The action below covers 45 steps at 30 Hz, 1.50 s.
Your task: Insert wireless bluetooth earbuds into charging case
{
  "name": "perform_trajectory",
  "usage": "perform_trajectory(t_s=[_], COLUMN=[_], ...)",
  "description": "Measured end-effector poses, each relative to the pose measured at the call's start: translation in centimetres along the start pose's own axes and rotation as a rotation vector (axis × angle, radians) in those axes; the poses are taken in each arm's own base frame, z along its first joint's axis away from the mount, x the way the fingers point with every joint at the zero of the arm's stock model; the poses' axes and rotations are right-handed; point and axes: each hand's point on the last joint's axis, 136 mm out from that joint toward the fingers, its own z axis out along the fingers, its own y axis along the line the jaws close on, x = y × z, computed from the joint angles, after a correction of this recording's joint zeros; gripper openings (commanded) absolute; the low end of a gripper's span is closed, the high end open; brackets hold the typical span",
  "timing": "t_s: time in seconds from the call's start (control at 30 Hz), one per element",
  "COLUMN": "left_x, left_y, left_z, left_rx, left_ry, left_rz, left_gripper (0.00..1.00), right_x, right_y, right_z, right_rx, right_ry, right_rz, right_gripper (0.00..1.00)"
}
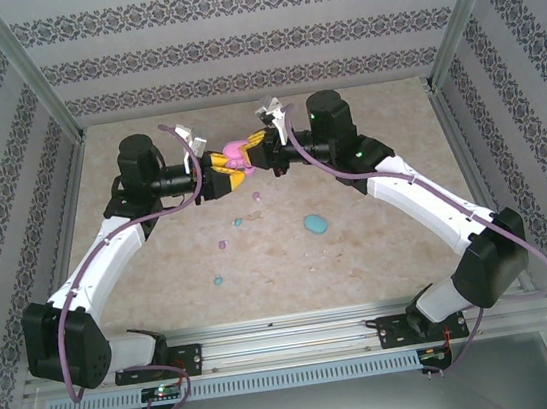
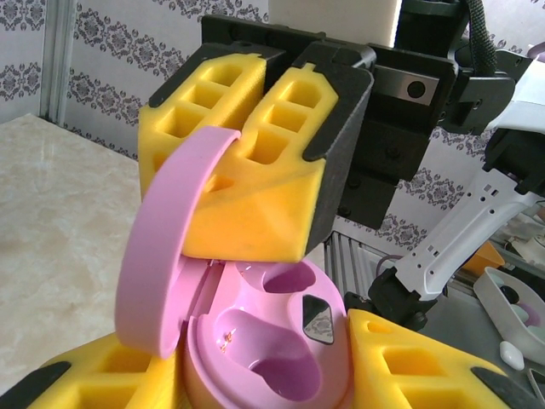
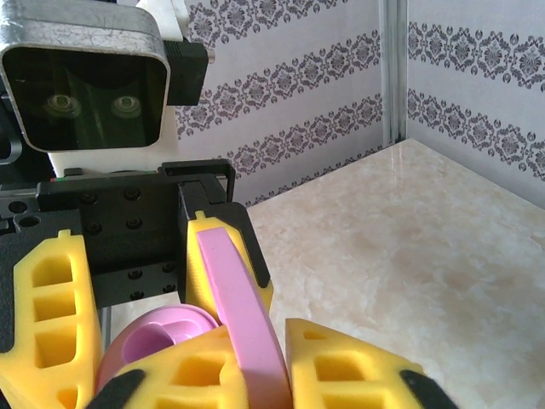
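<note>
The left gripper [image 1: 221, 174] is closed on the base of the pink case [image 2: 272, 341], at the far middle of the table [image 1: 381, 251]. The right gripper [image 1: 260, 148] pinches the lid [image 2: 162, 256], which stands open. The left wrist view shows the two seats of the case facing upward. The top view shows the earbuds [image 1: 222, 242] loose on the table near a blue case [image 1: 314, 224]; they are too small to tell their direction.

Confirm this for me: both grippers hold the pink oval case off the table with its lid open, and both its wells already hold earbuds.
Not quite. The left wrist view shows both wells of the pink oval plastic charging case empty, with nothing seated in them. The rest stands: the left gripper and right gripper hold it off the table, its hinged pink lid open.
</note>
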Motion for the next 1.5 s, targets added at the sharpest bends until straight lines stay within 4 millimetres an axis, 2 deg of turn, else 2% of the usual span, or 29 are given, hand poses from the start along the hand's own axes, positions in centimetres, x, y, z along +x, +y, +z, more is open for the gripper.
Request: perform_trajectory(t_s=[0.17,0.37,0.5,0.67,0.8,0.9,1.07,1.13,1.23,1.33,1.5], left_x=[0.3,0.8,0.6,1.2,2.0,2.7,3.3,3.4,3.6,3.8,4.0], left_y=[0.5,1.7,2.0,2.5,2.5,2.2,1.3,0.8,0.0,-0.7,-1.6], left_z=[0.0,-0.6,-1.6,-3.0,-4.2,-5.0,-6.0,-6.3,-6.8,-7.1,-7.5], left_rx=[-0.032,-0.106,-0.169,-0.273,-0.354,-0.401,-0.452,-0.466,-0.481,-0.487,-0.49], left_ry=[0.004,0.012,0.005,0.026,0.058,0.085,0.114,0.12,0.123,0.129,0.13], left_rz=[-0.013,-0.059,-0.059,-0.061,-0.063,-0.062,-0.051,-0.047,-0.034,-0.033,-0.03], left_gripper=[0.08,0.07,0.07,0.07,0.06,0.06,0.06,0.06,0.06,0.06,0.06], right_x=[0.1,0.8,0.9,0.4,2.2,5.6,12.9,15.6,19.1,21.0,21.4], right_y=[0.1,-0.6,-1.1,-1.3,-3.0,-5.1,-8.1,-8.4,-7.6,-6.3,-4.4], right_z=[0.0,-0.2,-1.4,-3.4,-3.4,-1.9,2.1,3.8,6.3,9.1,13.7], right_rx=[-0.005,0.039,0.083,0.15,0.249,0.312,0.386,0.386,0.363,0.309,0.206], right_ry=[0.003,0.029,0.04,0.007,0.035,0.127,0.34,0.418,0.539,0.639,0.727], right_rz=[0.031,0.157,0.252,0.351,0.479,0.613,0.842,0.912,0.977,0.986,0.916], right_gripper=[0.4,0.52,0.55,0.53,0.52,0.5,0.46,0.43,0.39,0.37,0.41])
